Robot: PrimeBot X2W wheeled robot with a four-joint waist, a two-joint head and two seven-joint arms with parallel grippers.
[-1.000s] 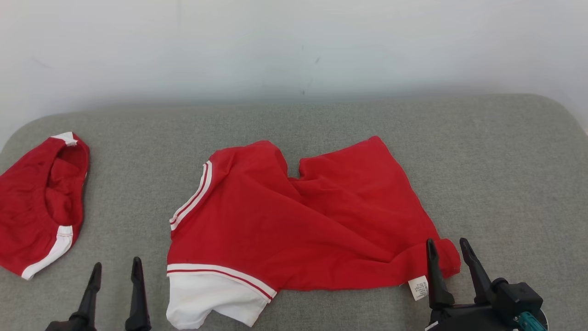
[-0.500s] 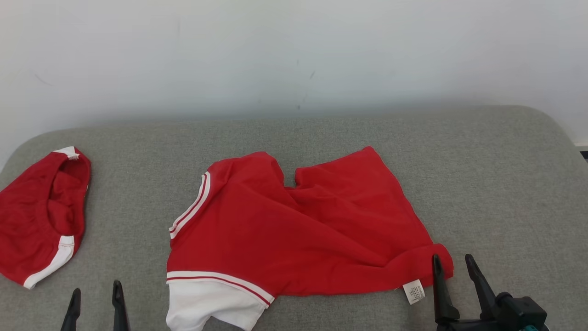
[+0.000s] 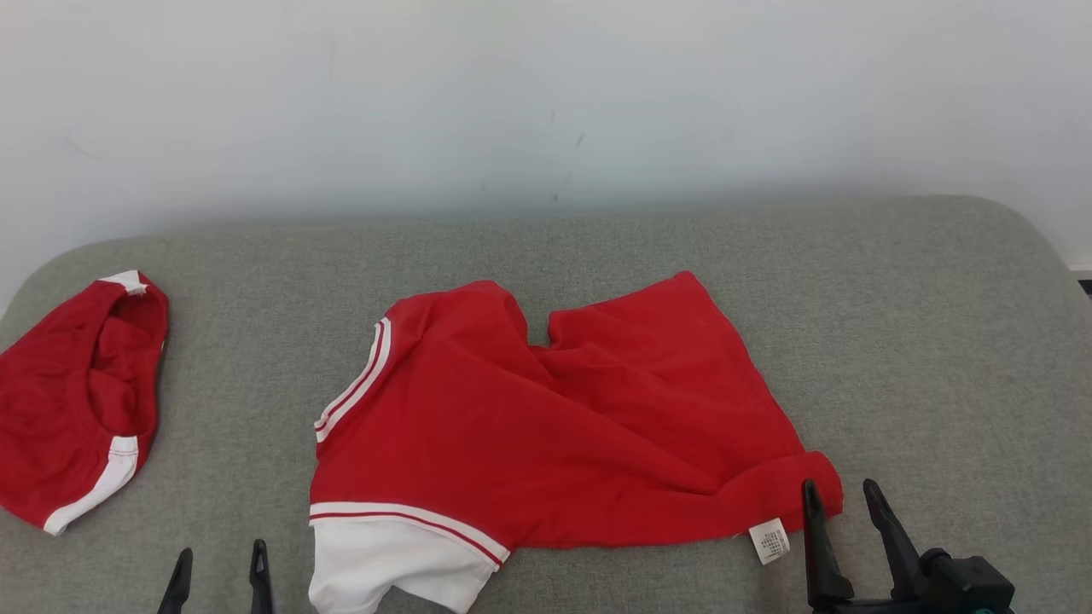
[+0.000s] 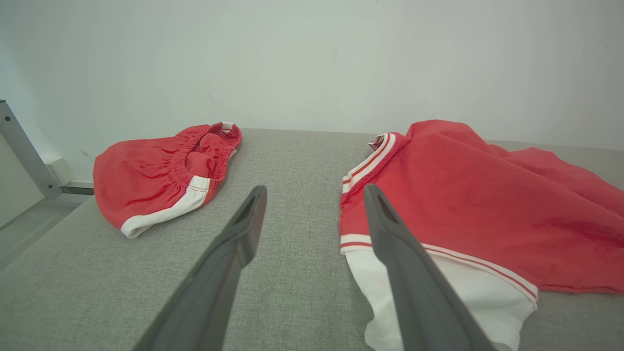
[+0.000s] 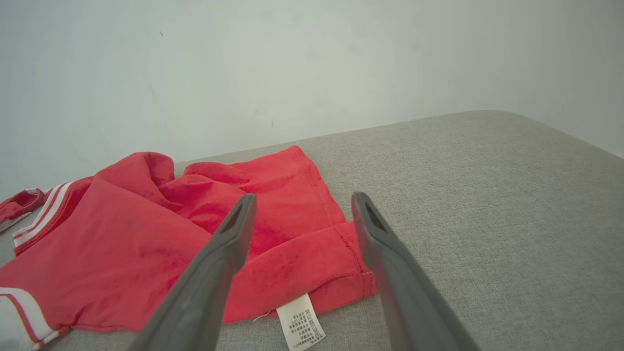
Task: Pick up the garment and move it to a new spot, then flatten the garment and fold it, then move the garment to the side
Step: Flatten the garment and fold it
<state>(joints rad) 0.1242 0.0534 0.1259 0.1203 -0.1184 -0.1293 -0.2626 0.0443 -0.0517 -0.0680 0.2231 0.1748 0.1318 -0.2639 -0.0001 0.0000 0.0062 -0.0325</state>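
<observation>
Right hand [image 3: 839, 488]: fingers apart, empty, tips straddling the near right corner of the red soft-fabric sports shirt [image 3: 546, 426]. The right wrist view resolves print lines on its white care label [image 5: 300, 326]. Left hand [image 3: 221, 553]: apart, empty, just left of the shirt's white panel [image 3: 384, 563]. The shirt lies rumpled mid grey fabric surface [image 3: 938, 341]. The left wrist view shows the gathered waistband of a second red garment [image 4: 156, 170], far left.

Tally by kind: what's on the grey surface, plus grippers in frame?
red shirt: 1
red shorts: 1
grippers: 2, the left gripper and the right gripper, both open and empty
total: 4
</observation>
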